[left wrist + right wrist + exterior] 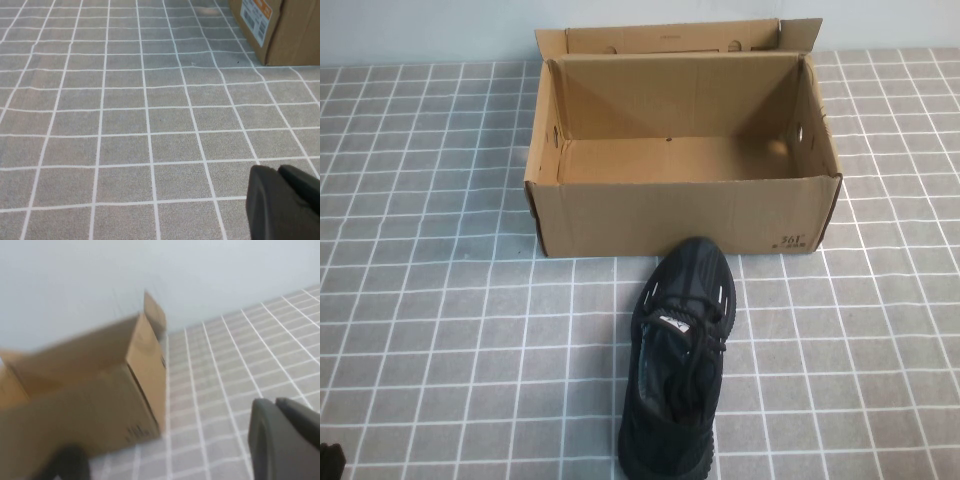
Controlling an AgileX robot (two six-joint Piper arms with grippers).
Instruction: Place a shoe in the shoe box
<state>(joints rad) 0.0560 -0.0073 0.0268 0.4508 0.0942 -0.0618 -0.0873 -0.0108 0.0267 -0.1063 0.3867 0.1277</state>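
Note:
The black shoe (680, 365) lies on the grid cloth with its toe against the front wall of the shoe box (680, 215). The brown cardboard box stands open with nothing inside and its lid flap upright at the back. My left gripper (277, 171) is shut and holds nothing; it hovers over bare cloth to the box's left, and a box corner (272, 35) shows far ahead of it. My right gripper (274, 401) is also shut on nothing, right of the shoe box (95, 395). A dark blur (70, 462) below that box may be the shoe.
Grey cloth with a white grid (440, 330) covers the whole table. A pale wall (430, 30) rises behind the box. A black bit of the left arm (328, 462) pokes in at the near left corner.

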